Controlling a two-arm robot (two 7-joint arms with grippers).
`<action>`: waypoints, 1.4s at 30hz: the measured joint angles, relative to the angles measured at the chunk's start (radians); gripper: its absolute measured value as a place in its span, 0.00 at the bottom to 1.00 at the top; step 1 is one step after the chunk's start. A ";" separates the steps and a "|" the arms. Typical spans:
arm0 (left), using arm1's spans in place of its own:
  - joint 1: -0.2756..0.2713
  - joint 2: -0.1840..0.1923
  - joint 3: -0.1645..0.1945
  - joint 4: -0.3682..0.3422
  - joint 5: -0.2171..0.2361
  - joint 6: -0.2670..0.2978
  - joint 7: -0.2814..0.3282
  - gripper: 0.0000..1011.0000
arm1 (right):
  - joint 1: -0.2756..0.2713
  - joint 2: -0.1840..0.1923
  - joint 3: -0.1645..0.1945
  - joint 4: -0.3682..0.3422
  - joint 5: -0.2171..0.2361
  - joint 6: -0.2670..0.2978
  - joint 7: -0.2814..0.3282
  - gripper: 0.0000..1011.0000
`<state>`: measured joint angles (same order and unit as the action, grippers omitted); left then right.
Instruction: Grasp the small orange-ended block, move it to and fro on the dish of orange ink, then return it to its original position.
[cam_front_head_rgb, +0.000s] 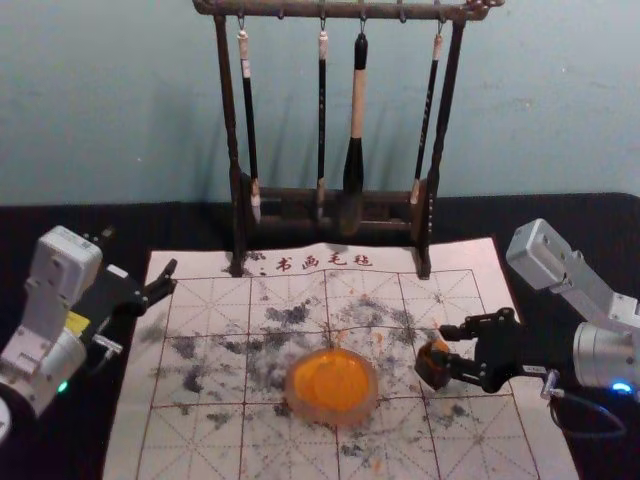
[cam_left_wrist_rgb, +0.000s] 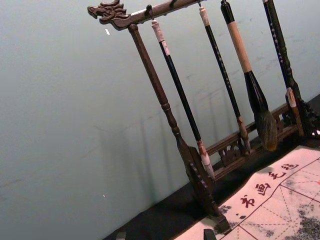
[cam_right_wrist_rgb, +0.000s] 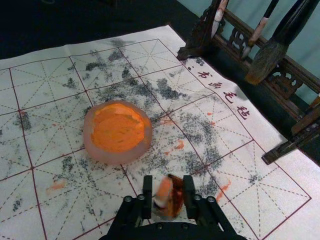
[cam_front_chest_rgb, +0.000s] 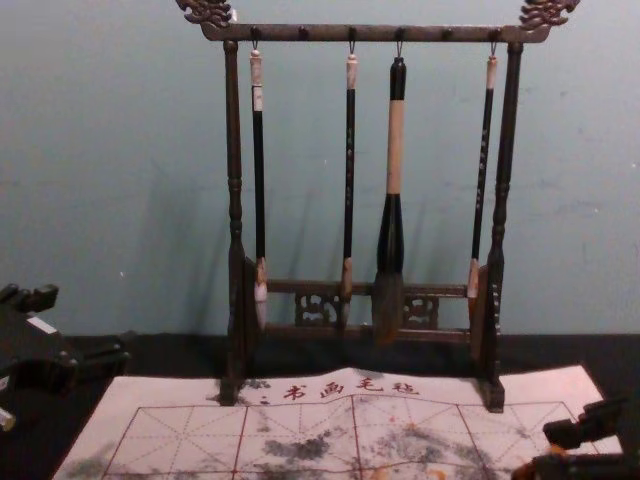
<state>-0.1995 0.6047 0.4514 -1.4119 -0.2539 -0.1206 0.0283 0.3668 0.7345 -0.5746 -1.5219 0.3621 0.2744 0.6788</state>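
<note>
Now right gripper (cam_front_head_rgb: 441, 346), at the head view's right, pinches block (cam_front_head_rgb: 432, 372); dish (cam_front_head_rgb: 335, 417) lies leftward; left gripper (cam_front_head_rgb: 172, 276) idles at left.

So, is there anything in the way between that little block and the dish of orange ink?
Nothing visible is in the way. The right pincer has the block beside the dish, and between them I see just the flat, stained mat.

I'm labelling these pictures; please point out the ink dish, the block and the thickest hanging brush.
Ink dish (cam_right_wrist_rgb: 117, 158): right wrist view, on its pale rim.
Block (cam_right_wrist_rgb: 176, 199): right wrist view, its dark side, at the right gripper (cam_right_wrist_rgb: 168, 186).
Thickest hanging brush (cam_front_chest_rgb: 390, 235): chest view, black lower handle.
</note>
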 joint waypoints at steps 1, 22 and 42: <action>0.000 0.000 0.000 0.000 0.000 0.000 0.000 0.99 | 0.000 0.000 0.000 0.000 0.000 0.000 0.000 0.35; 0.000 0.000 0.000 0.000 0.000 0.000 0.000 0.99 | 0.000 0.000 0.000 0.000 0.000 0.000 0.000 0.97; 0.000 0.000 0.000 0.000 0.000 0.000 0.000 0.99 | -0.142 -0.025 0.186 -0.102 0.044 -0.112 -0.243 0.99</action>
<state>-0.1995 0.6047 0.4514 -1.4120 -0.2539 -0.1206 0.0283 0.2251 0.7095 -0.3886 -1.6243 0.4065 0.1626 0.4362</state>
